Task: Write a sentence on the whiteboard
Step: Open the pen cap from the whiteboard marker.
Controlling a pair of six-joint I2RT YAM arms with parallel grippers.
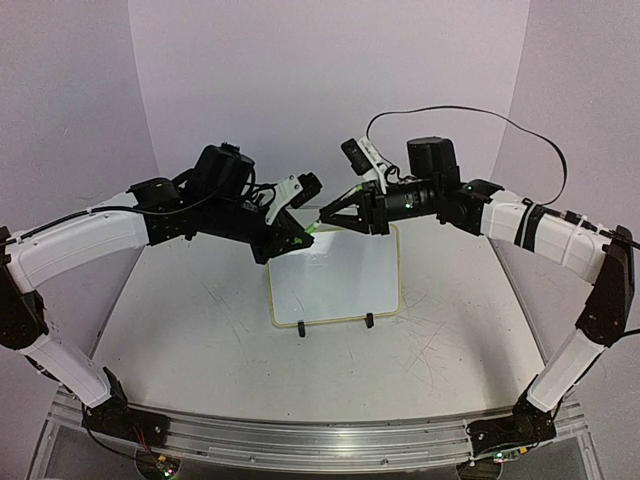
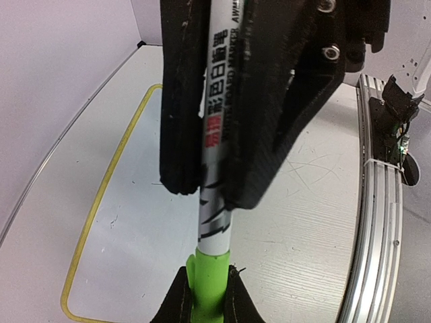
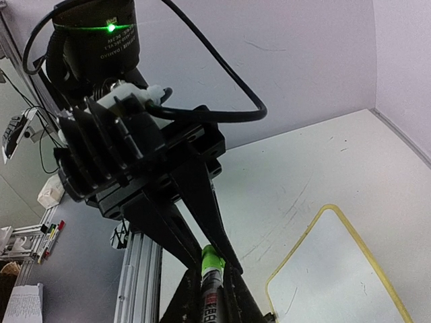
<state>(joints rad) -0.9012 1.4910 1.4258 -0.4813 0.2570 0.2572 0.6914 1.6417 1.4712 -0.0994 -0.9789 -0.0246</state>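
Whiteboard marker (image 2: 215, 232) clamped in right gripper; left gripper closed on its green cap (image 2: 209, 282); long axis spans both, above whiteboard (image 1: 340, 282) far-left corner

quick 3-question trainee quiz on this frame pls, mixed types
1. True or false: the whiteboard already has writing on it.
2. Which side's fingers grip the green cap? A) left B) right C) neither
3. Fill in: the right gripper holds the marker by its white ____.

Key: 1 false, it looks blank. 2 A, the left gripper. 3 barrel.
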